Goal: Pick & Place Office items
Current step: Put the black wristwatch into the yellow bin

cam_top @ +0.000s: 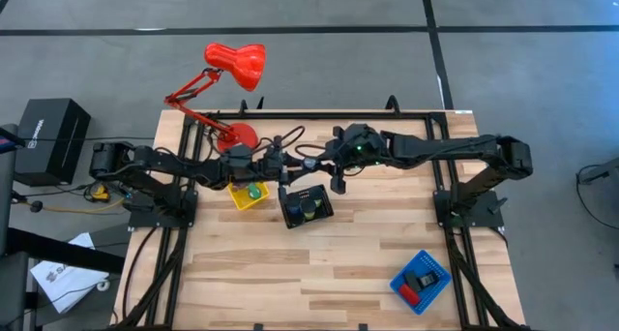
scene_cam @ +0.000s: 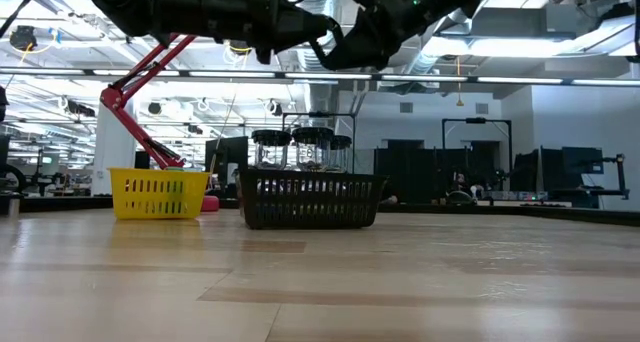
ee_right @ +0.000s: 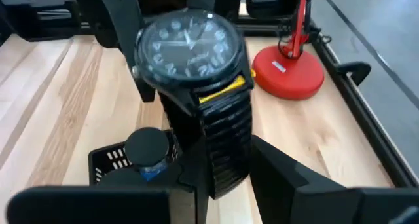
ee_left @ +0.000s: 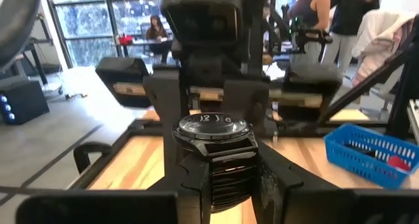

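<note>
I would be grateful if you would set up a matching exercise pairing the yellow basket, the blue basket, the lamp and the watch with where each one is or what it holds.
Things:
1. yellow basket
2. blue basket
3. lamp
4. watch

Place or state:
A. gripped in the air by the left pincer and the right pincer
B. holds a red block
C. holds a green piece
D. stands behind the yellow basket

Pairs: 1-C, 2-B, 3-D, 4-A
</note>
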